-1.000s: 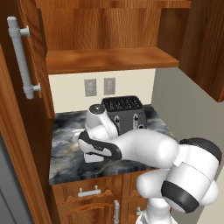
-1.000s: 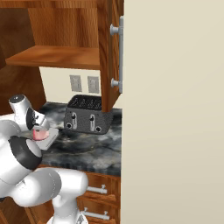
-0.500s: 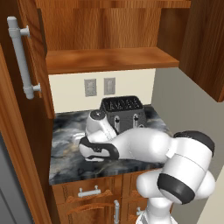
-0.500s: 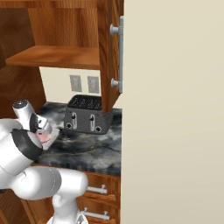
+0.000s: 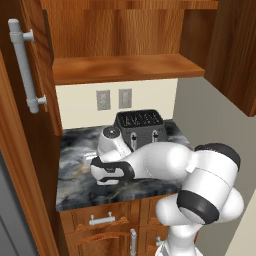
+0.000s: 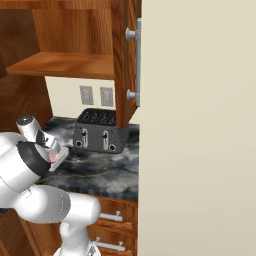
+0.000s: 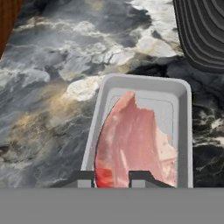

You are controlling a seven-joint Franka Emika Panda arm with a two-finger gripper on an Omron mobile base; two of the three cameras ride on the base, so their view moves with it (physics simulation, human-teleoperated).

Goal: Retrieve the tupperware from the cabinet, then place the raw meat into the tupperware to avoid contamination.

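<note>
The step in hand looks like the last one: setting the raw meat (image 7: 133, 144) into the tupperware (image 7: 181, 131). In the hand view the two fingertips of the tool (image 7: 113, 178) stand a little apart with the near, red end of the meat between them, but whether they press on it or have let go I cannot tell.

Directly below and ahead of the tool, the pink slab lies along the tray, its near end at the fingertips and its far, pointed end reaching toward the tray's far wall. The tupperware itself rests flat on the marbled worktop (image 7: 52, 87). If the meat is settled, the next move calls for parting the fingers fully and lifting straight up so the slab is not dragged out.

Beyond the tray, up and to the right of the tool, stands the dark toaster (image 5: 140, 125). Farthest, above it, the cabinet (image 5: 125, 67) stands open.
</note>
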